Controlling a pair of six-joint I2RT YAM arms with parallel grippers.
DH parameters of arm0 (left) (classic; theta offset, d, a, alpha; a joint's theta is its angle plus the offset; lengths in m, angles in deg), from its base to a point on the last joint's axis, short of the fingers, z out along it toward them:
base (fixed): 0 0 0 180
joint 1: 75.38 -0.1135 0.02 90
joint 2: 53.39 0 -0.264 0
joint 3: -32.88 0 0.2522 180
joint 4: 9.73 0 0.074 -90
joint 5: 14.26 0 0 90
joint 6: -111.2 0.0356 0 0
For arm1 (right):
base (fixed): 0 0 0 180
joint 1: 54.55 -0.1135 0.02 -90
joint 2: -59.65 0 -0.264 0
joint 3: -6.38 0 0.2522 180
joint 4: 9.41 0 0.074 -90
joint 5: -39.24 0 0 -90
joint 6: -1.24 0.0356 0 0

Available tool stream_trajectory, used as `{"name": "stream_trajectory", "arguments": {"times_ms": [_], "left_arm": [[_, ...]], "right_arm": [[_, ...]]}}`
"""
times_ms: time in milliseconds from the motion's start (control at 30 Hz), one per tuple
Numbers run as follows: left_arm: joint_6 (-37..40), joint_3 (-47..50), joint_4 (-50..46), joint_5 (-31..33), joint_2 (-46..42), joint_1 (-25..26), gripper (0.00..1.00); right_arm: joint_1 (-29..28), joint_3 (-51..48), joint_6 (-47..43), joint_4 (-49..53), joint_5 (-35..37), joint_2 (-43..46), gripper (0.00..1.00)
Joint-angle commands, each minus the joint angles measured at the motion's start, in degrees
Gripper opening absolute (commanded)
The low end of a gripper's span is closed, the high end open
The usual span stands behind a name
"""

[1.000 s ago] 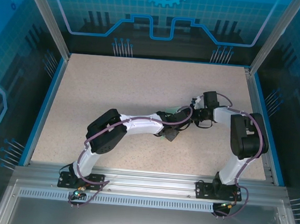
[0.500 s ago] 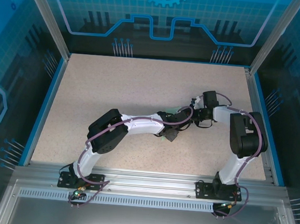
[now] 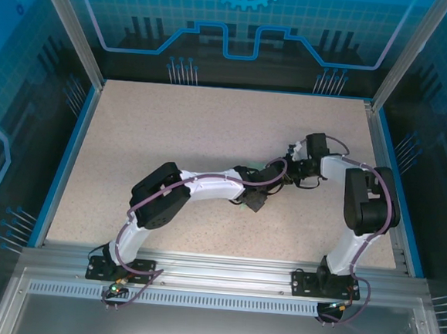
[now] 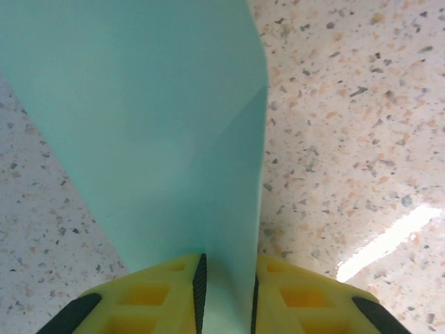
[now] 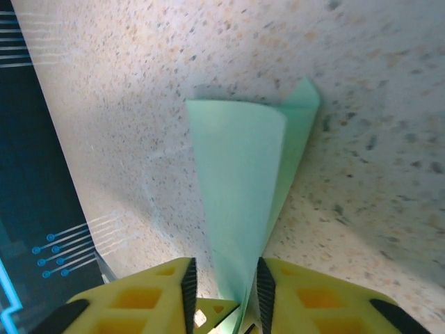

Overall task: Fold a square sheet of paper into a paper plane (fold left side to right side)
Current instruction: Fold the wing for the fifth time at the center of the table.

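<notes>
Straddling the pale mint-green paper plane (image 5: 240,181) from two sides, both arms meet just off the middle of the speckled counter (image 3: 173,124), toward 4 o'clock in the overhead view. The right end effector (image 5: 224,278) stands narrowly spread. The folded sheet runs out from between its yellow fingers (image 5: 139,299) toward 12 o'clock, and one pointed corner pokes out at 1 o'clock. The left end effector (image 4: 227,268) is likewise slightly parted around the paper, which fans wide toward 11 o'clock; whether it actually grips the sheet cannot be told. The step in hand looks like bringing the left layer over onto the right. Doing it well likely means one end effector pinning the centre crease flat while the other carries only the top layer. The edges should be matched before pressing, since thin paper slides and buckles easily.
</notes>
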Motion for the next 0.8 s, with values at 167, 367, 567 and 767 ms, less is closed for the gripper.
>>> {"name": "stream_trajectory", "arguments": {"times_ms": [167,367,567,767], "left_arm": [[2.7,-1.7,-1.0,-11.0,-3.5,-3.5,0.19],[2.4,-1.0,0.1,-17.9,-3.6,-6.9,0.15],[0.9,1.2,4.8,-26.6,-4.6,-10.7,0.13],[-1.8,5.2,10.8,-35.0,-5.8,-14.6,0.12]], "right_arm": [[4.4,-0.8,-5.5,5.9,3.3,6.1,0.56],[5.7,-3.4,-8.0,6.9,5.8,9.7,0.68],[5.7,-5.5,-9.5,4.9,2.9,10.7,0.71],[5.2,-8.0,-9.2,1.0,-1.6,10.0,0.71]]}}
